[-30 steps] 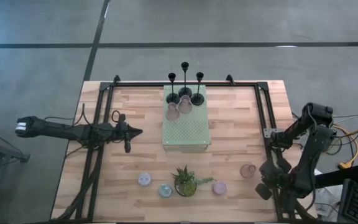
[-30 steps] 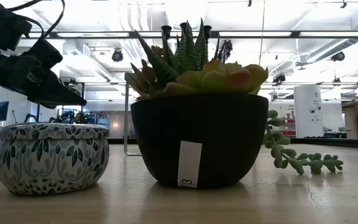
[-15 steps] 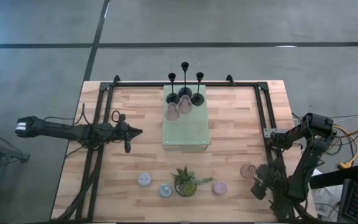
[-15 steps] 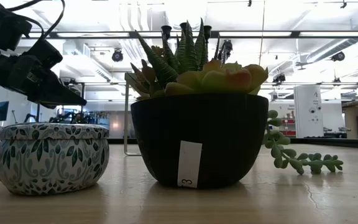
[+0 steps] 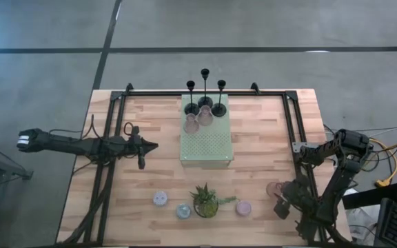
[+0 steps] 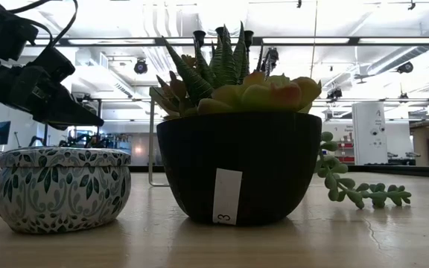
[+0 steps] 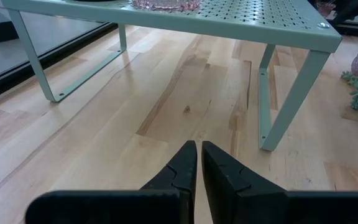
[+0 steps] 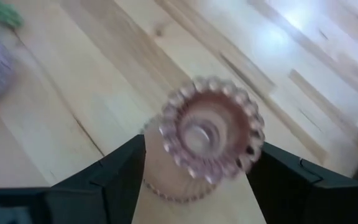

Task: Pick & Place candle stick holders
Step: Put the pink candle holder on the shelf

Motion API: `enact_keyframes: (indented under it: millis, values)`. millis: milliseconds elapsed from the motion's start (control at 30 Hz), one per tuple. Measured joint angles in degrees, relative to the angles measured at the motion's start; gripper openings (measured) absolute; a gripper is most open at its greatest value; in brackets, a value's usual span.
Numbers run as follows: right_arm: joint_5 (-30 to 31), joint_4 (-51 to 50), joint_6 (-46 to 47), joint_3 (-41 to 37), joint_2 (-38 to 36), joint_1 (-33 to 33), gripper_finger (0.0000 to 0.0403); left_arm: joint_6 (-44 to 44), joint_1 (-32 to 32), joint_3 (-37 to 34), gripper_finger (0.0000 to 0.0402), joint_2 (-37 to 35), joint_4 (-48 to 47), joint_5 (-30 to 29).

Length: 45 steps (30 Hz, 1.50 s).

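At the worktop's near right corner, a squat translucent pink glass holder (image 8: 209, 135) is framed between the spread fingers of the right gripper (image 5: 282, 204).

Whether the fingers touch the glass cannot be told. The left gripper (image 7: 197, 169) is held low over the pale wooden worktop (image 5: 150, 131), left of the pale green perforated shelf (image 5: 207, 143), its fingers pressed together. Three slim black stemmed sticks (image 5: 205, 93) and two more pink glass holders (image 5: 197, 120) are seen on the shelf's far end. Three small round pastel cups (image 5: 160, 198) are set near the spiky green potted plant (image 5: 206, 200).
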Motion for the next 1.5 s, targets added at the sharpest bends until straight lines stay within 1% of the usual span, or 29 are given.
enact_keyframes:
  millis: [67, 300, 433, 600, 733, 900, 1067, 1167, 1233, 1300, 1400, 1500]
  values:
    - [1.62, 0.21, 0.0, -0.23, 0.0, -0.21, 0.0247, 0.01, 0.0, 0.0, 0.003, -0.01, 0.0, 0.0]
    - [2.05, 2.83, 3.24, -2.18, 0.0, -1.32, 0.0224, 0.01, -0.01, 0.0, 0.003, -0.01, 0.0, 0.0]
    - [3.33, 3.36, 3.87, -2.72, 0.04, -2.25, 0.019, 0.01, 0.0, 0.0, 0.003, 0.01, 0.0, 0.0]
    - [5.55, 3.33, 2.91, -2.81, 0.04, -4.23, 0.0124, 0.01, 0.0, 0.0, 0.003, 0.0, 0.01, 0.0]
    - [6.12, 3.59, 2.05, -2.76, -0.87, -6.1, 0.0123, 0.01, 0.0, 0.0, 0.003, 0.01, 0.02, 0.0]
    - [9.49, -0.22, 1.88, -2.66, -6.18, -7.87, 0.0123, 0.01, -0.02, 0.0, 0.003, 0.01, 0.02, 0.0]
    - [13.49, -12.97, 0.59, -0.01, -16.62, -9.13, 0.0123, -0.01, -0.02, 0.0, 0.003, 0.0, 0.02, 0.0]
    - [16.24, -16.89, -5.42, 2.74, -24.47, -10.72, 0.0123, 0.01, 0.0, 0.0, 0.003, 0.01, 0.02, 0.0]
    - [19.48, -16.41, -12.7, 4.91, -29.41, -12.62, 0.0123, 0.01, 0.0, 0.0, 0.003, 0.01, 0.02, 0.0]
    - [21.43, -15.65, -20.76, 7.14, -33.38, -15.57, 0.0123, 0.01, -0.01, 0.0, 0.003, 0.0, 0.02, 0.0]
    - [22.67, -11.84, -36.25, 10.07, -37.68, -22.06, 0.0123, 0.01, 0.0, 0.0, 0.003, 0.01, 0.02, 0.0]
    - [21.22, -4.84, -52.96, 11.65, -40.47, -29.83, 0.0123, -0.01, -0.02, 0.0, 0.003, 0.01, 0.02, 0.0]
